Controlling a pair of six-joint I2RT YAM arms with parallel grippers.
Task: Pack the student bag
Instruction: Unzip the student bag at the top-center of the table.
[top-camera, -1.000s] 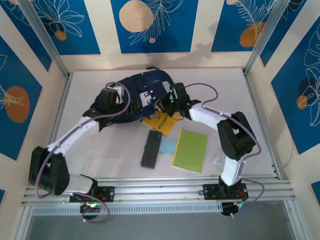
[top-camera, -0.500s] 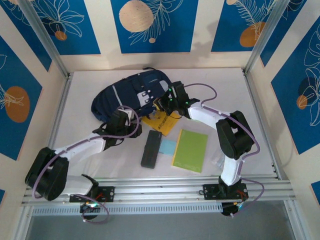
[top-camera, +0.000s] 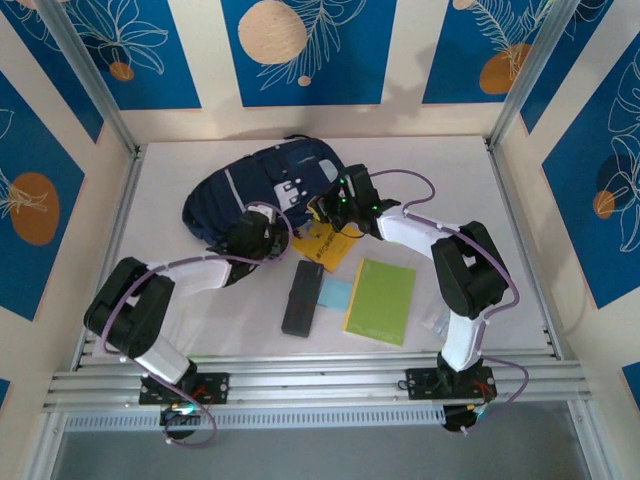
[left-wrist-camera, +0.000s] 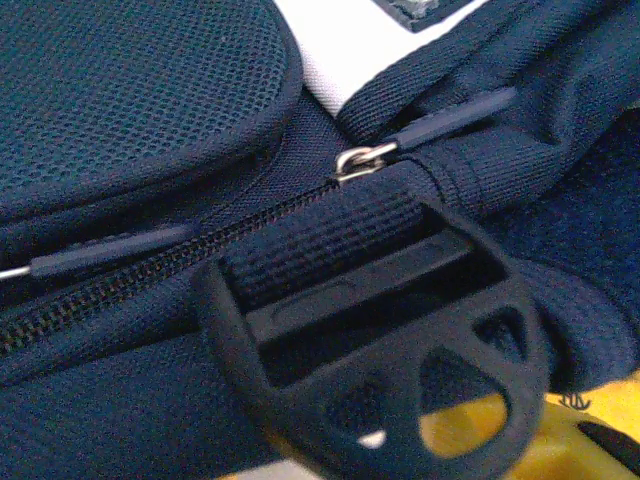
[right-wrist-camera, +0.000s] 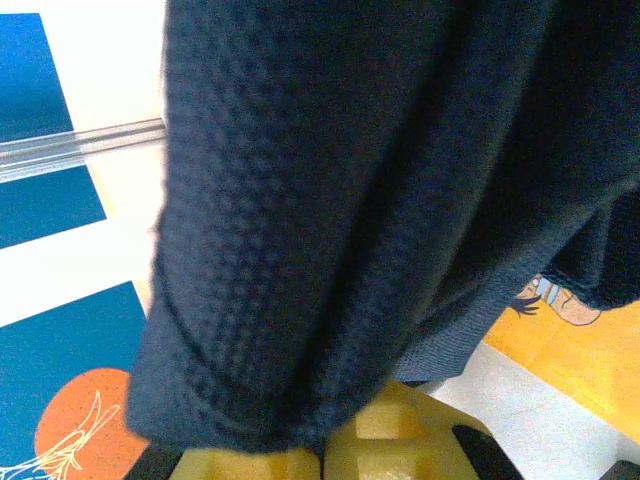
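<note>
The student bag (top-camera: 262, 185), dark navy with light stripes and a white patch, lies at the middle back of the table. My left gripper (top-camera: 268, 234) is low against the bag's near edge. Its wrist view looks closely at the bag's zip pull (left-wrist-camera: 365, 158) and a black strap buckle (left-wrist-camera: 400, 330), and the fingers are mostly hidden. My right gripper (top-camera: 335, 203) is at the bag's right edge. Its yellow fingertips (right-wrist-camera: 270, 465) are pressed together on a fold of the navy fabric (right-wrist-camera: 350, 180).
A yellow book (top-camera: 320, 246) lies partly under the bag's near right corner. In front of it are a black case (top-camera: 301, 297), a light blue card (top-camera: 336, 295) and a green notebook (top-camera: 381, 300). A clear packet (top-camera: 437, 322) lies by the right arm.
My left arm left the bag's upper left side and swung down to its near edge, elbow folding back. The bag spread flatter. The right arm stayed put.
</note>
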